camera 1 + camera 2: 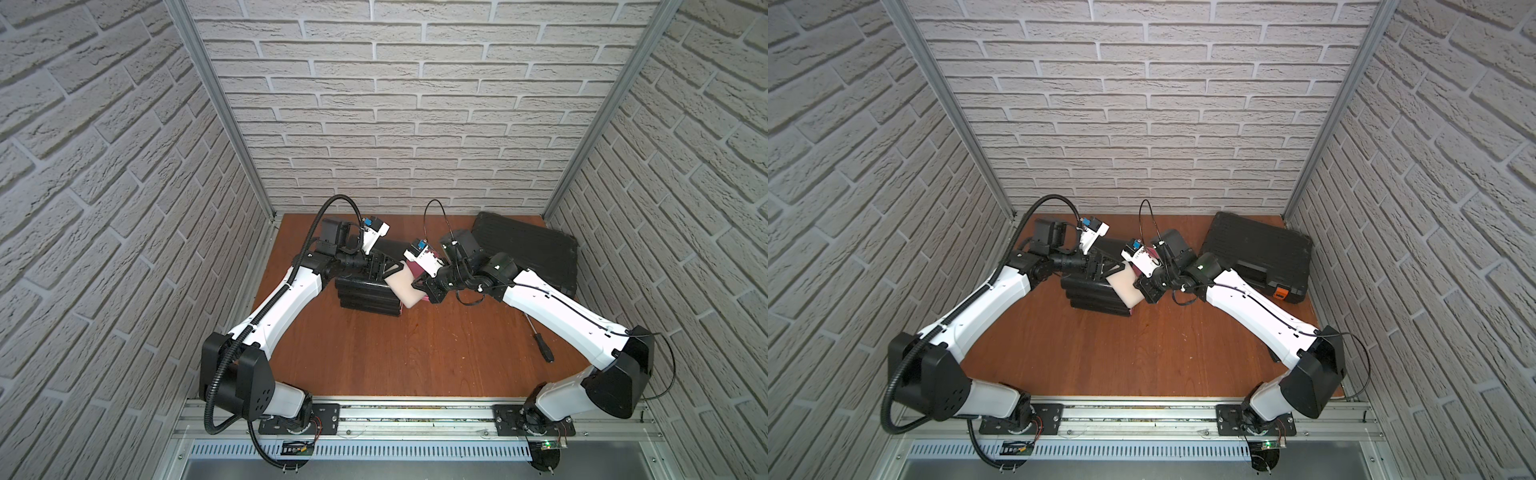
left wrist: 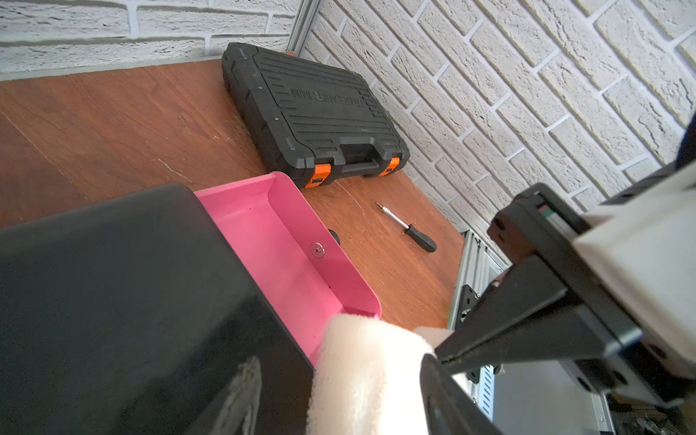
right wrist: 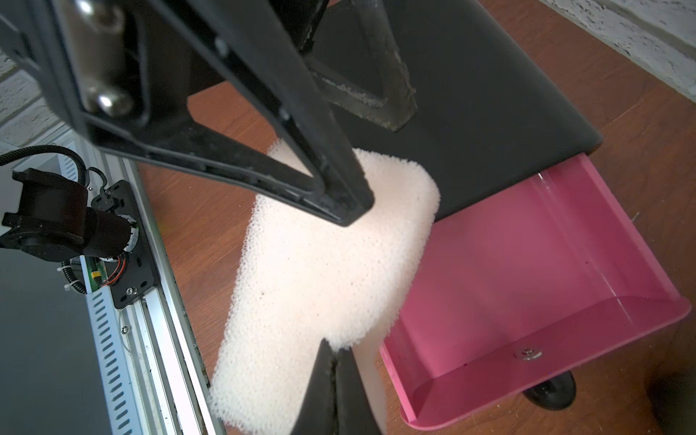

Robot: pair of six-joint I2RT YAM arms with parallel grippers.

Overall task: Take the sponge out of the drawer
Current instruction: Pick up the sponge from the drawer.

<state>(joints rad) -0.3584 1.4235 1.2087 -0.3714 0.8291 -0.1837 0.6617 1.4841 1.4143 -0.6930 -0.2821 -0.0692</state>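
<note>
1. Pinching one edge of the sponge [image 3: 320, 271], the right gripper [image 3: 331, 361] has its jaws clenched tight, and the foam is squashed thin between them.
2. We see the left gripper [image 3: 376, 165] at the sponge's opposite end. One finger [image 3: 339, 188] lies across the foam, and the other stands over the black cabinet [image 3: 470, 94].
3. The left jaws are not yet grasping the foam, only bracketing it. In the left wrist view the sponge [image 2: 361, 369] stands between them with a clear gap to one finger.
4. In both top views the sponge [image 1: 403, 291] [image 1: 1125, 289] spans from one pair of jaws to the other. It is outside the pink drawer [image 3: 527, 263], which stands pulled out of the cabinet just beside the right jaws.
5. Well beyond the left jaws, a tool case [image 2: 312, 113] and a screwdriver [image 2: 410, 229] lie on the table [image 2: 113, 124].
</note>
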